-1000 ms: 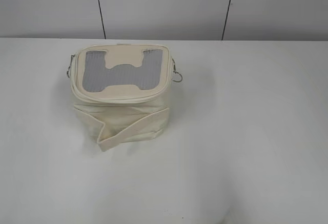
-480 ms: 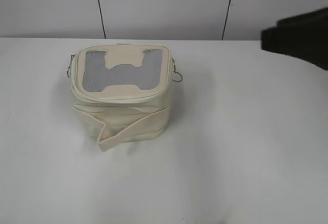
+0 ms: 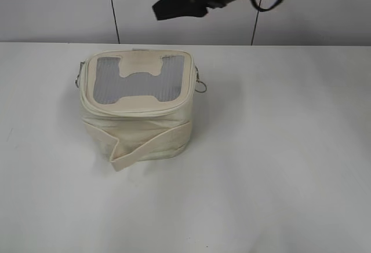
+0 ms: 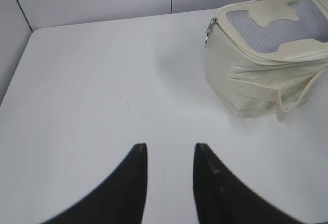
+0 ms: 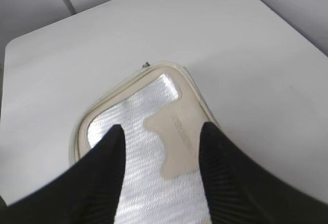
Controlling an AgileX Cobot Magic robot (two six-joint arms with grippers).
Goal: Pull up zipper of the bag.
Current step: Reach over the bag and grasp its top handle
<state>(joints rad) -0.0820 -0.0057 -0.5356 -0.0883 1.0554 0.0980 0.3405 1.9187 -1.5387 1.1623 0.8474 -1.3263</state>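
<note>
The cream boxy bag [image 3: 136,105] stands on the white table, its grey mesh top with the H-shaped patch [image 3: 139,78] facing up. The zipper track [image 3: 139,112] runs round the top rim, with silver ring pulls at the left [image 3: 77,81] and right [image 3: 200,85] sides. My right gripper [image 3: 168,8] hangs high above the bag's back edge. In the right wrist view it [image 5: 163,131] is open over the bag's mesh top [image 5: 143,116]. My left gripper [image 4: 169,149] is open and empty, well left of the bag [image 4: 266,60].
A loose cream strap band [image 3: 145,146] wraps the bag's front and sticks out at its lower left. A grey panelled wall [image 3: 185,10] closes the table's far edge. A pull [image 4: 209,32] shows on the bag's far left corner in the left wrist view.
The right arm came in from the right edge and swung left and up, to above the back of the bag. The bag has not moved.
</note>
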